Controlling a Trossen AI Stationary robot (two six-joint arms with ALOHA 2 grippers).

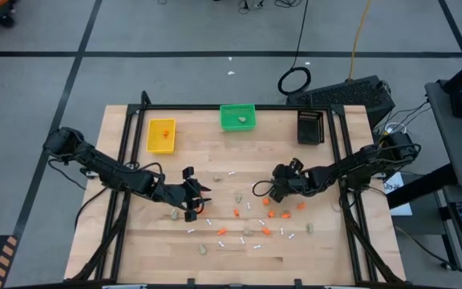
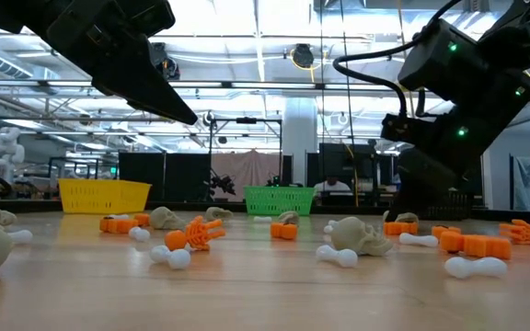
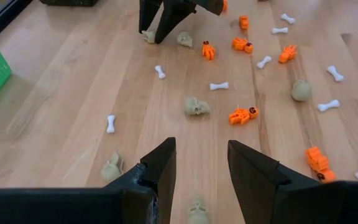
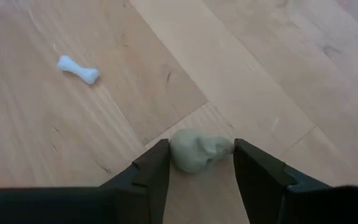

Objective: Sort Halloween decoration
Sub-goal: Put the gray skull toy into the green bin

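Right gripper (image 4: 197,171) low on the wooden table (image 1: 135,249), centre-right of the high view; jaws narrowed around a beige skull (image 4: 197,149), both fingers touching or nearly touching it, skull resting on the wood; white bone (image 4: 78,69) apart at upper left of that wrist view. Left gripper (image 3: 201,168) left of centre in the high view, jaws partly open, holding nothing. Orange bits (image 1: 273,213), skulls and bones scattered mid-table; yellow bin (image 1: 160,135), green bin (image 1: 237,117), black bin (image 1: 310,126) along the top edge.
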